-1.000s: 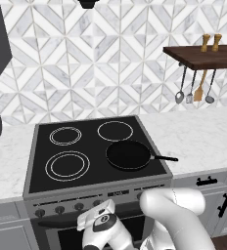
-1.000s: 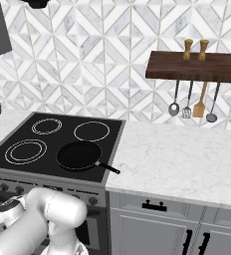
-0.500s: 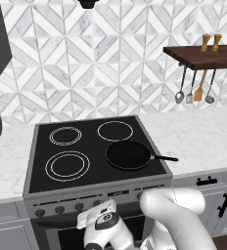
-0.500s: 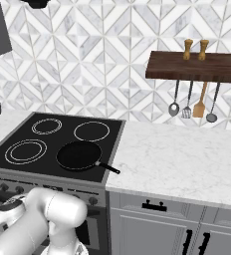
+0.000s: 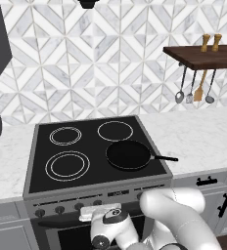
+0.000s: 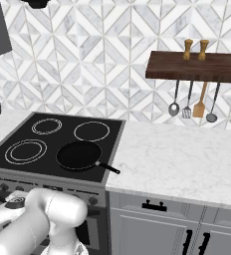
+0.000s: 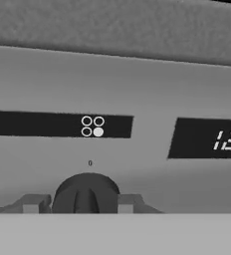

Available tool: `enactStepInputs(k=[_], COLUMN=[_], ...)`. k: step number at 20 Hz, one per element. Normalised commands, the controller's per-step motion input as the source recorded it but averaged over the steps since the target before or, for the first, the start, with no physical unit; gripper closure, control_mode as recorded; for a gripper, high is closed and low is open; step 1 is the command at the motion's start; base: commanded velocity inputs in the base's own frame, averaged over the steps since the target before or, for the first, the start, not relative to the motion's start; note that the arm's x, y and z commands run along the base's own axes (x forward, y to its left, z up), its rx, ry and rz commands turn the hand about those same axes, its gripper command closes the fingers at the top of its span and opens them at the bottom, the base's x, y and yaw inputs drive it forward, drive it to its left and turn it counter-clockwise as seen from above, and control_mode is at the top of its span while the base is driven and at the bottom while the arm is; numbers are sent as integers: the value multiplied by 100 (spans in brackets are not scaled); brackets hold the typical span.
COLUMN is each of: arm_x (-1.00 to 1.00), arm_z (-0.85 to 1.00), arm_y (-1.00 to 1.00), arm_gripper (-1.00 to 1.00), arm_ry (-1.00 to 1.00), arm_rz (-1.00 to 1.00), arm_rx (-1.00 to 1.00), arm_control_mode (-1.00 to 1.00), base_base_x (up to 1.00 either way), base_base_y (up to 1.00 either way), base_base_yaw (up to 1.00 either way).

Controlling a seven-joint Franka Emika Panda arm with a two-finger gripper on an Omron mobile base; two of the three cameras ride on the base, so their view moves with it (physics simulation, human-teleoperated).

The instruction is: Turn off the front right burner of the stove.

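The claw [image 7: 82, 204] sits right at the front control panel [image 7: 137, 89] of the stove [image 5: 98, 190], its two finger tips [image 7: 30, 205] standing on either side of a dark round knob [image 7: 86, 194]. The tips look close against the knob's sides — whether they actually press it I cannot tell. Above the knob a small "0" mark is printed, and higher up a black strip carries a four-circle burner diagram [image 7: 92, 126] with the lower right circle filled white. To the right of that strip a dark clock display [image 7: 212, 139] shows pale digits, cut off at the edge.

In the left base view the white arm bends low in front of the stove, the hand [image 5: 108, 222] tucked just under the row of small dark knobs. The front right burner [image 5: 130, 156] lies at the near right corner of the black glass cooktop and is covered by a black frying pan [image 5: 128, 155], handle pointing right toward the marble surface [image 5: 203, 136]. In the right base view the same pan [image 6: 79, 155] rests on that zone.

On the wall to the right, a dark wooden shelf [image 6: 197, 67] holds two small wooden shakers [image 6: 188, 49] — utensils [image 6: 192, 102] hang below it.
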Motion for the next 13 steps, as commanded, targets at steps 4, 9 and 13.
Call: enactStepInputs(k=[4,9,13], arm_x=[0,0,0], arm_z=[0,1,4], arm_y=[-50,-53,-56], arm_gripper=[100,100,100], arm_ry=[0,0,21], arm_rz=[-21,-25,-37], arm_rx=[45,45,36], arm_control_mode=[-100,-100,-100], base_base_x=[0,0,0], base_base_y=[0,0,0], base_base_yaw=[0,0,0])
